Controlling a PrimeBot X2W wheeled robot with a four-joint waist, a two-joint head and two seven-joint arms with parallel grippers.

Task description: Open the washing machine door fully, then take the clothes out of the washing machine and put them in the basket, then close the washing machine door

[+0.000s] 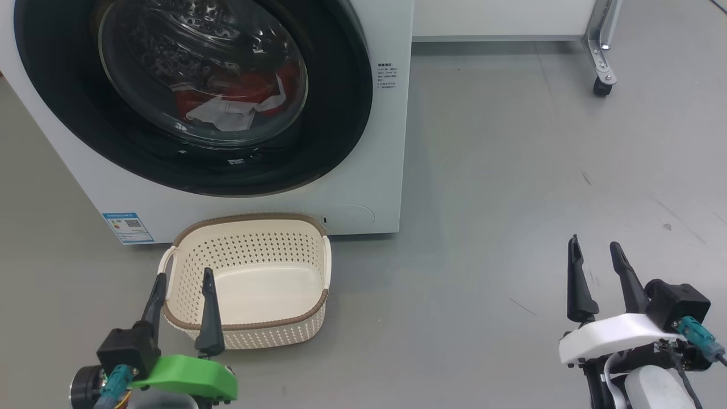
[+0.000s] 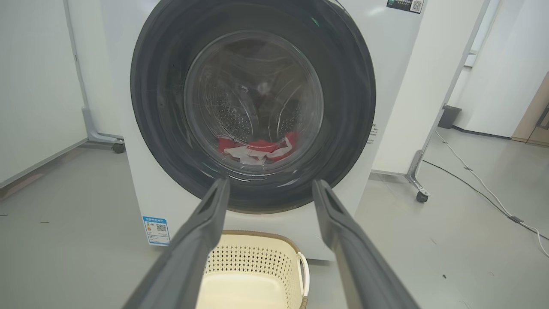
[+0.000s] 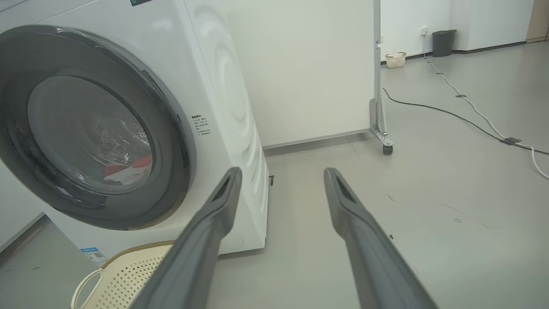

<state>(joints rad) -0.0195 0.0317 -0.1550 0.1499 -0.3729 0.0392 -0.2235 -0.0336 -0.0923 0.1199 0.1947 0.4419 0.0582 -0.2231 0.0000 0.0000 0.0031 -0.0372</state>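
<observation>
The white washing machine (image 1: pixel 392 170) stands ahead with its round black door (image 1: pixel 335 130) shut against the front. Red and white clothes (image 1: pixel 227 105) lie in the drum behind the glass, also seen as clothes (image 2: pixel 257 150) in the left wrist view and clothes (image 3: pixel 128 169) in the right wrist view. The cream basket (image 1: pixel 250 329) sits empty on the floor just below the door. My left gripper (image 1: pixel 184 275) hovers open over the basket's near left rim. My right gripper (image 1: pixel 596 244) is open over bare floor, far right of the machine.
A white partition on castors (image 1: pixel 602 85) stands behind the machine to the right. Cables (image 3: pixel 472 120) run across the grey floor farther right. A bin (image 3: pixel 441 43) and a small basket (image 3: pixel 395 60) stand by the far wall.
</observation>
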